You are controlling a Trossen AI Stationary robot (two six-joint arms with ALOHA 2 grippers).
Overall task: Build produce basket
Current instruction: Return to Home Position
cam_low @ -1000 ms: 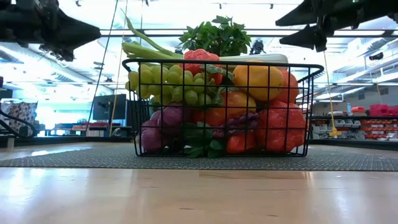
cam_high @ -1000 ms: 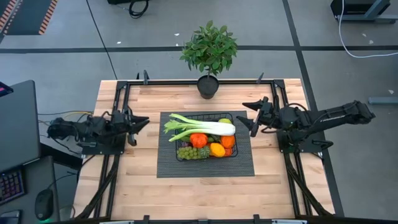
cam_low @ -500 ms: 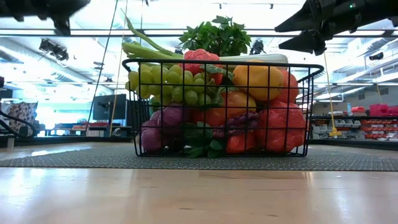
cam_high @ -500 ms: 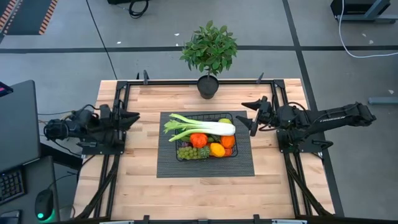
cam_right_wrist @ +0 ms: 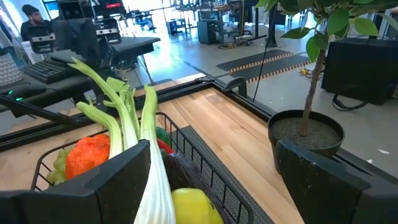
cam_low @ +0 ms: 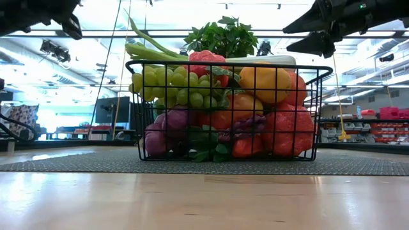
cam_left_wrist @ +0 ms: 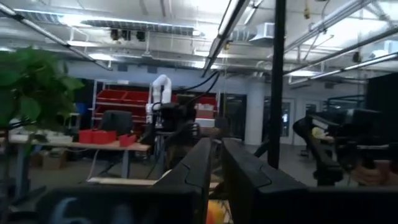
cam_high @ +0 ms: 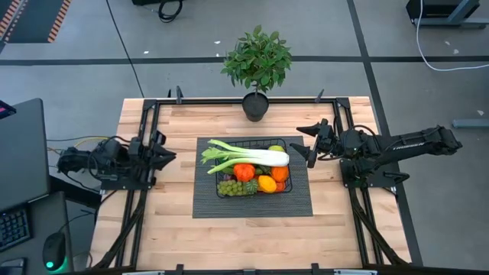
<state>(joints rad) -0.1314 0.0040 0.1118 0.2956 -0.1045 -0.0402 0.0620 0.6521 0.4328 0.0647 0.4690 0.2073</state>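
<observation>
The black wire basket (cam_high: 217,180) stands on a dark ribbed mat (cam_high: 252,205) at the table's middle, filled with produce: green grapes (cam_low: 167,86), purple grapes (cam_low: 167,124), oranges, a yellow pepper (cam_low: 264,83) and red pieces. A long pale-green leek (cam_high: 256,156) lies across the top of the pile, its leafy end toward the left. My left gripper (cam_high: 171,156) hangs shut over the table's left side, well apart from the basket. My right gripper (cam_high: 304,144) stands open just right of the basket, above its rim, with nothing between its fingers.
A leafy potted plant (cam_high: 257,65) stands at the far edge behind the basket, its pot (cam_right_wrist: 305,134) close to my right gripper. Black frame rails (cam_high: 145,122) run along both sides of the table. Bare wood (cam_high: 252,241) lies in front of the mat.
My left gripper has drawn back a little toward the table's left edge, away from the basket, and has tipped upward, rising almost out of the low view's top. The basket and its produce have kept still.
</observation>
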